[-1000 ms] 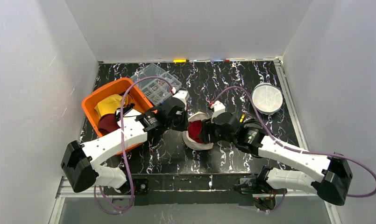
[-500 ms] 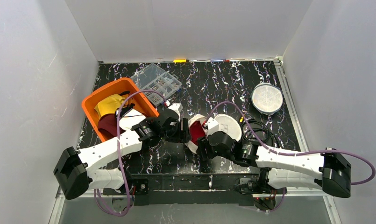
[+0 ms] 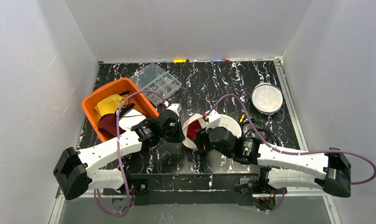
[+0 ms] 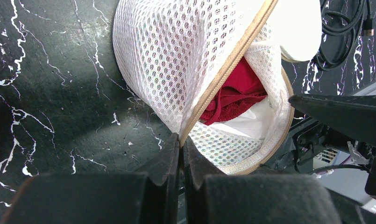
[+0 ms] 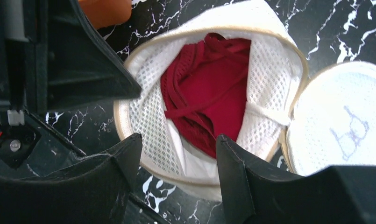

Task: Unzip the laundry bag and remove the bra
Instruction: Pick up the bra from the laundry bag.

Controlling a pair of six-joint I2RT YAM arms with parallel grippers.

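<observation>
The laundry bag [image 3: 191, 142] is a round white mesh pouch with beige zip trim, lying unzipped mid-table, its lid [image 3: 226, 125] flipped to the right. The red bra [image 5: 209, 93] lies bunched inside the bag [image 5: 270, 79], also showing through the opening in the left wrist view [image 4: 232, 93]. My left gripper [image 4: 181, 140] is shut, pinching the beige rim of the bag [image 4: 176, 56] at its left side [image 3: 179, 133]. My right gripper [image 5: 176, 140] stands open just at the bag's near rim, fingers either side of the opening, touching nothing [image 3: 201, 140].
An orange bin [image 3: 109, 87] holding yellow and maroon cloth sits at the left. A clear compartment box [image 3: 155, 81] lies behind it. A round white mesh disc [image 3: 267, 98] is at far right, and a coiled black cable [image 3: 260, 131] lies beside the lid.
The left gripper opened and then closed on the bag's rim. The right arm stayed over the bag's opening; the lid now lies flipped open to the right.
</observation>
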